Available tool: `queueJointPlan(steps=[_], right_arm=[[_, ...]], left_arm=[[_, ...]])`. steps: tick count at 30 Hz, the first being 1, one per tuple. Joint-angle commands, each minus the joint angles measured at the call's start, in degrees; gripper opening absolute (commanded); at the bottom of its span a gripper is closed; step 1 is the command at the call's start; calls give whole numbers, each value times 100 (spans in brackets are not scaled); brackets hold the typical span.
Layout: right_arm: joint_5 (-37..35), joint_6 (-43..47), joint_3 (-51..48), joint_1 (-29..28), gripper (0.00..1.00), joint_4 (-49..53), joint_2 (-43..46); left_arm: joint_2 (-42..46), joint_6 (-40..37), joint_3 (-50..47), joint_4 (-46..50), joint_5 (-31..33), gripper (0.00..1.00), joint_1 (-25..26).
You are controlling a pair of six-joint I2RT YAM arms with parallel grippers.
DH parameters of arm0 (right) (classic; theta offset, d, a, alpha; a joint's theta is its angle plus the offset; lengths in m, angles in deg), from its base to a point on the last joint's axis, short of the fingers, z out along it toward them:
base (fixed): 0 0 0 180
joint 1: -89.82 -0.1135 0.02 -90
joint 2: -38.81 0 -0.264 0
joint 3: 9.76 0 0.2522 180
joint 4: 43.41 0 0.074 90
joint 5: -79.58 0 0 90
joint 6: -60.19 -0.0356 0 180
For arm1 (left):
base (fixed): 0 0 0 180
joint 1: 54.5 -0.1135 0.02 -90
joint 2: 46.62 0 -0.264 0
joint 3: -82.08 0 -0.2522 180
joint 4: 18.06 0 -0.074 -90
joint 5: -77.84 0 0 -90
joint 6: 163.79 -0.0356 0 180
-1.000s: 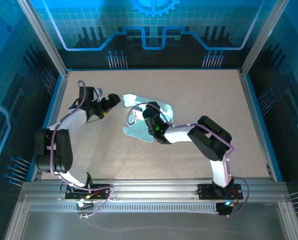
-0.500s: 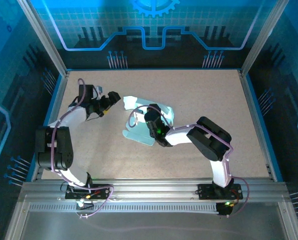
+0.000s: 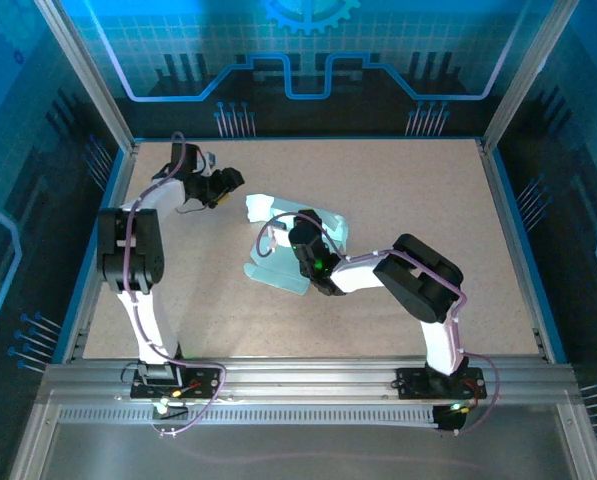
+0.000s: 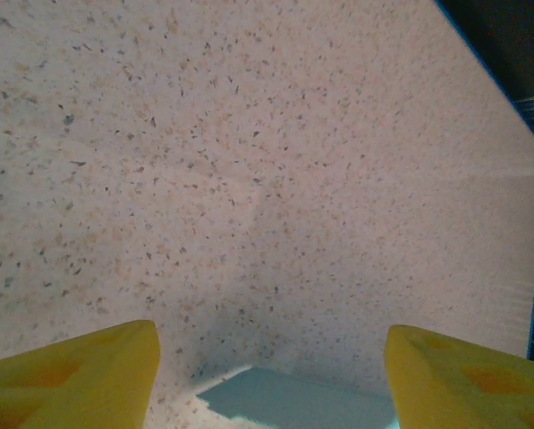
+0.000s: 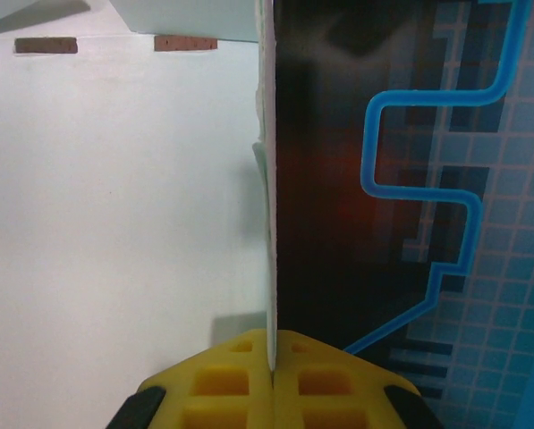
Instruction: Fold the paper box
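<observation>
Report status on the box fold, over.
Left tool open, empty, beside paper box. Right tool shut on its card edge. Nothing in the way.

You have a speckled beige table [image 3: 428, 220] with a blue rim, the pale mint paper box [image 3: 276, 268] lying left of centre, its near flap flat on the board, its far part raised, one mint corner [image 4: 293, 402] on the speckle in your left wrist view

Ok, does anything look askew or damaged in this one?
Nothing damaged or spilled. The paper box is half-folded, with one panel stood up edge-on in the shut right tool; the left tool hangs open beside it. Expected mid-fold.
</observation>
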Motion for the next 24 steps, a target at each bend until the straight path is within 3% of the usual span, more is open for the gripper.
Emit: queueJointPlan(steps=[1,12,24], right_arm=[[44,-149,19,-84,0,-23,65],[73,-258,86,-82,0,141,84],[29,-462,116,-64,0,360,102]], left_arm=[[-405,-662,422,590,-590,67,-61],[-764,-1211,625,868,-1476,59,186],[-578,-1431,230,727,-1907,60,311]])
